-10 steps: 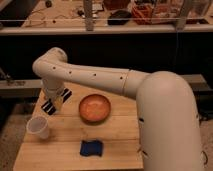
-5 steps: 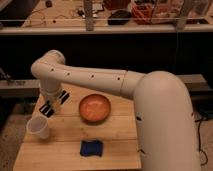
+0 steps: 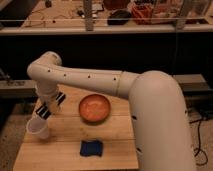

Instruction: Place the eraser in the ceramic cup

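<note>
**Desk:** What do you have on the bench, starting from the left?

**Me:** At the far left edge of the pale wooden slatted bench [image 3: 115, 131] I see the plain white round ceramic cup [image 3: 38, 128], standing upright. My hand [image 3: 44, 113] hangs right over its rim, at the end of the white arm [image 3: 85, 80] that reaches in from the right. The black-and-white striped fingers [image 3: 51, 104] point down toward the cup.

**Desk:** Is the hand spread or pinching?

**Me:** I cannot tell from here. I also cannot make out the eraser; if it sits between the fingers or inside the cup, my view hides it.

**Desk:** Further right?

**Me:** Near the middle of the bench I have a shallow round orange bowl [image 3: 94, 108], well apart from the cup. In front of it, close to the near edge, lies a crumpled blue cloth-like pad [image 3: 91, 148]. The arm's thick white body fills the right side.
</note>
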Controlling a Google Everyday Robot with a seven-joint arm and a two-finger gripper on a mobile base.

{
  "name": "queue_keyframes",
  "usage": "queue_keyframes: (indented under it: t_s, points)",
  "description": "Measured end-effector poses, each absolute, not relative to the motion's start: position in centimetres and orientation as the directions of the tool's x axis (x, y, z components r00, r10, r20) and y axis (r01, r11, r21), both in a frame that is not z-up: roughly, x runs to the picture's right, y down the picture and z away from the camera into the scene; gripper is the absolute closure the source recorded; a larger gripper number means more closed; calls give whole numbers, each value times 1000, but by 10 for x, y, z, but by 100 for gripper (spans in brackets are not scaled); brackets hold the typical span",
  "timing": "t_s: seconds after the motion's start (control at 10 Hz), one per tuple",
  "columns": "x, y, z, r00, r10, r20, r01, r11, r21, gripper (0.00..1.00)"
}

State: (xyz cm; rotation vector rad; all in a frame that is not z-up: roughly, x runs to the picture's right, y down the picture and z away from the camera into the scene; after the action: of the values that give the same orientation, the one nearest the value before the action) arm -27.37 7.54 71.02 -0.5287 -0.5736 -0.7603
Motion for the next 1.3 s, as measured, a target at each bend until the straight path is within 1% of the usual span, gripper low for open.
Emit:
queue_keyframes:
  t_s: [1.3]
  points:
    - [-313,91,700,494,-522,695,823,538,-182,99]
